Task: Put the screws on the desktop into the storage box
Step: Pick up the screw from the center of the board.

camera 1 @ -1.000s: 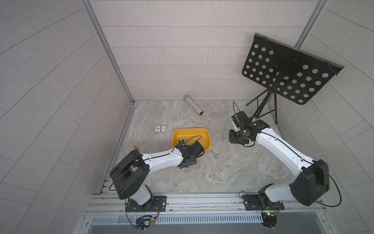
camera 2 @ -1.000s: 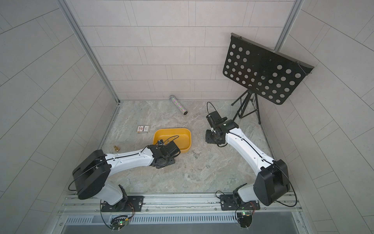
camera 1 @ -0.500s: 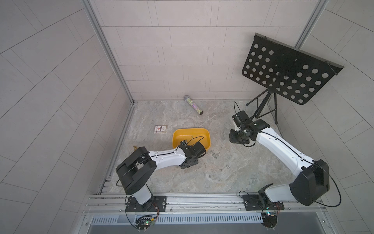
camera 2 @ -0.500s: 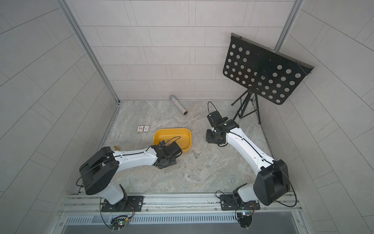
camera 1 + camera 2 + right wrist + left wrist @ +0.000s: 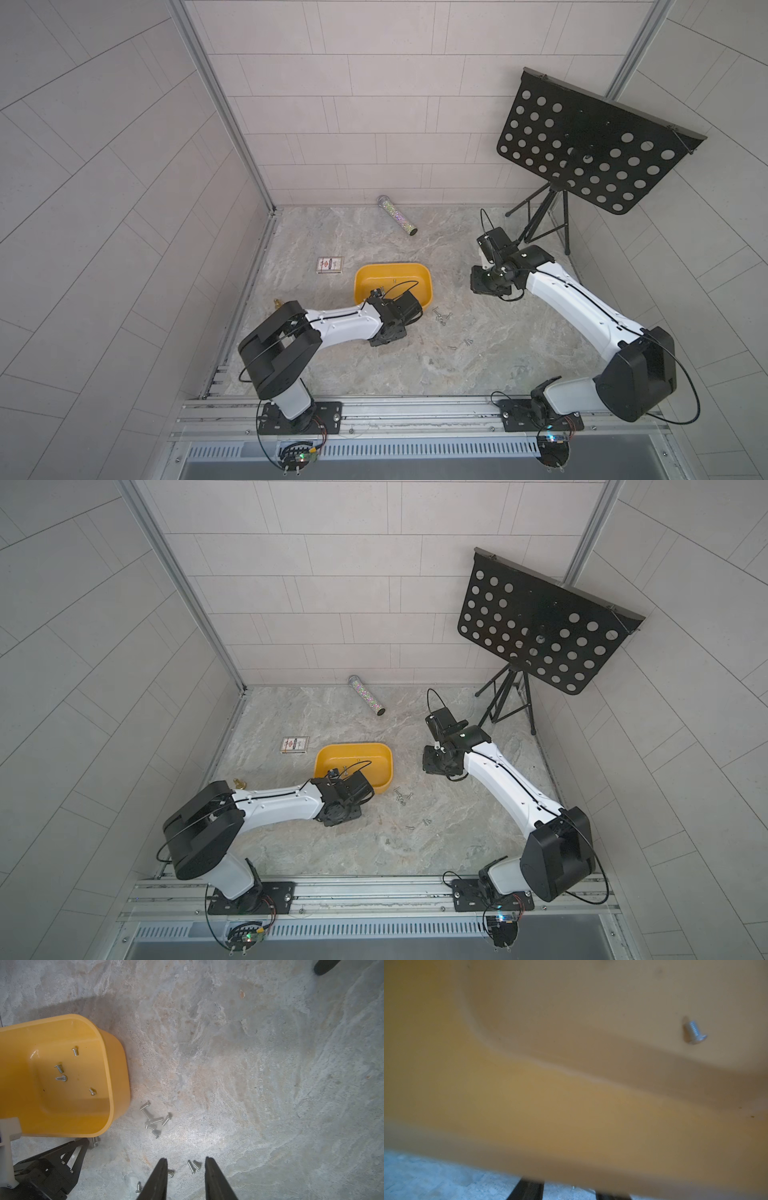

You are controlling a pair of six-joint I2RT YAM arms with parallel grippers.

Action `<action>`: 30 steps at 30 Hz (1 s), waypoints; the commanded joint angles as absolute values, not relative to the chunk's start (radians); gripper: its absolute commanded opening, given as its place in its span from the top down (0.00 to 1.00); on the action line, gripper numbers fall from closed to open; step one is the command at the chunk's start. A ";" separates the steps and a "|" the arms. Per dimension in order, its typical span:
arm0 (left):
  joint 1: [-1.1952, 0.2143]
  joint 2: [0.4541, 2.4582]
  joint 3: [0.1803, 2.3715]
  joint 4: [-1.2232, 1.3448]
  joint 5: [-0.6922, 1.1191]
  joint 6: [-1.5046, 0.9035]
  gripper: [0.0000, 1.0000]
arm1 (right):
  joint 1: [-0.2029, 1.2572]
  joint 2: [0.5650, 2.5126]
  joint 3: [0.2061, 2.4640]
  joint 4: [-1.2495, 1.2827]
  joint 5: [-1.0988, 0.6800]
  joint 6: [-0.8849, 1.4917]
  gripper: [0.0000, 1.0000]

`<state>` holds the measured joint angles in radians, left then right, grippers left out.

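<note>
The left gripper [image 5: 390, 332] sits low against the near wall of the yellow box [image 5: 390, 266]. The rim hides its fingertips in the wrist view, but it is open and not gripping anything. One screw [image 5: 94, 1141] lies on the desktop [image 5: 249, 1064] close against that wall, just beside a black finger. To lift it well, the fingers should probably close across the shank without shoving the box. Four screws [image 5: 61, 1078] lie inside the box. A loose heap [image 5: 153, 1122] sits just beside its corner, with a few more scattered under the right gripper [image 5: 185, 1160], which hovers with its fingers apart and empty. The screws are tiny, silver, round-headed and short-threaded.
</note>
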<state>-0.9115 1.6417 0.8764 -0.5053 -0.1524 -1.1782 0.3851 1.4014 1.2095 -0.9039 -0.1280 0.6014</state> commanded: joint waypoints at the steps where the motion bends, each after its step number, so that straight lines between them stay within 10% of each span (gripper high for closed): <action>1: -0.928 1.652 0.861 -0.518 -0.128 -1.170 0.56 | 0.383 1.405 1.194 -0.908 -0.126 0.600 0.66; 30: -0.996 1.630 0.798 -0.544 -0.069 -1.166 0.50 | 0.383 1.390 1.173 -0.900 -0.145 0.611 0.66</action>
<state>-0.9806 1.6096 0.8375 -0.4862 -0.1375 -1.1698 0.3851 1.4014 1.1862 -0.8898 -0.1509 0.6029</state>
